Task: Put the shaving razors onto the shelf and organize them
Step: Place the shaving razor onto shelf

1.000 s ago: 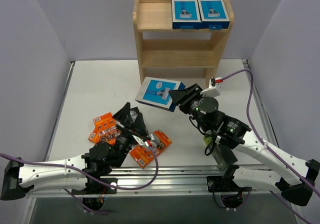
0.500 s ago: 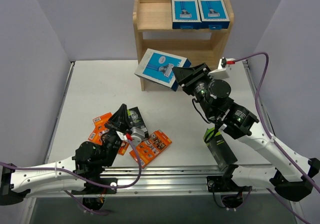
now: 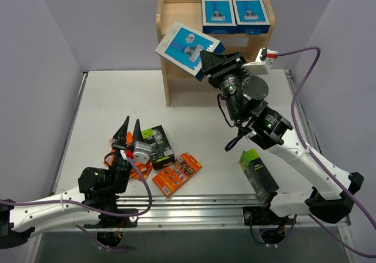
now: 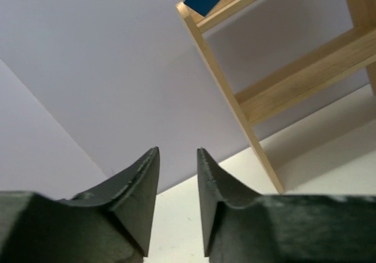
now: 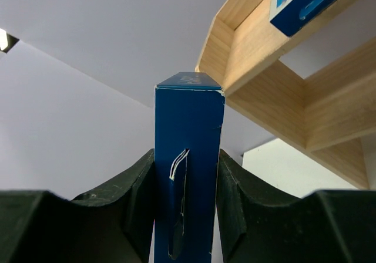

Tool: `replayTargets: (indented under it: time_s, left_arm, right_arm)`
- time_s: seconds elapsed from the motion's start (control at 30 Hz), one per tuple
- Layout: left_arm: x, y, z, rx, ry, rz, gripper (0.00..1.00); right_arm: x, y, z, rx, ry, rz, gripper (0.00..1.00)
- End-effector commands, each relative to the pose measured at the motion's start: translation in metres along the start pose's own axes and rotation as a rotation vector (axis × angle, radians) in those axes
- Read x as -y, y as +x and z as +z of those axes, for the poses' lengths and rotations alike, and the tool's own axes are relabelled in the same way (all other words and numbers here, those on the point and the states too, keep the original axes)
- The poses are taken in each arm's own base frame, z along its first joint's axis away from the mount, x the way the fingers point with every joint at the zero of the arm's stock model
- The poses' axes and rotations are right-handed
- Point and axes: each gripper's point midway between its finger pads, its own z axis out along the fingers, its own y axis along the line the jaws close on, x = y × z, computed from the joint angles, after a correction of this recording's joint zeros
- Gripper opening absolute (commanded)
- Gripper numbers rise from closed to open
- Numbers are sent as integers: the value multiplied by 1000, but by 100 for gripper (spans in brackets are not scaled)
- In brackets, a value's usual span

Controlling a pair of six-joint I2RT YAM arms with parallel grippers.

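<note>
right gripper (image 5: 187, 156) — tight around blue box (image 5: 189, 113)

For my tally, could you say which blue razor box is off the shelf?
The tilted box in the right gripper; the other two lie on the shelf's top tier.

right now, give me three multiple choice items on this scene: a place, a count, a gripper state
1. The two loose blue boxes sit on which part of the shelf?
A top tier
B middle tier
C bottom tier

2. Counting the held blue box, how many blue boxes show?
A two
B three
C five

3. The right gripper is:
A open and empty
B shut on the held blue box
C shut on nothing

Key: 1 A, they lie on the top tier's right half; 2 B, two shelved plus one held; 3 B, the wrist view shows both fingers pressed against the box's sides.
</note>
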Motion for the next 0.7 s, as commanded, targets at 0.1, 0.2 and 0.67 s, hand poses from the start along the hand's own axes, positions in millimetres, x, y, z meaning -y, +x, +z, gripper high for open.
replayTargets:
  time_s: [0.1,0.2,0.67]
  left_arm:
    - [0,-1,1,12,-18,-73,49]
    - [0,-3,-1,26,-5,-94,52]
    - [-9,-10,-6,37,23,-165,13]
  right_arm:
    - [-26,-55,17,262,-17,122,0]
    - [-23,-59,23,321,-4,154,0]
    - [-25,-63,46,443,40,141,0]
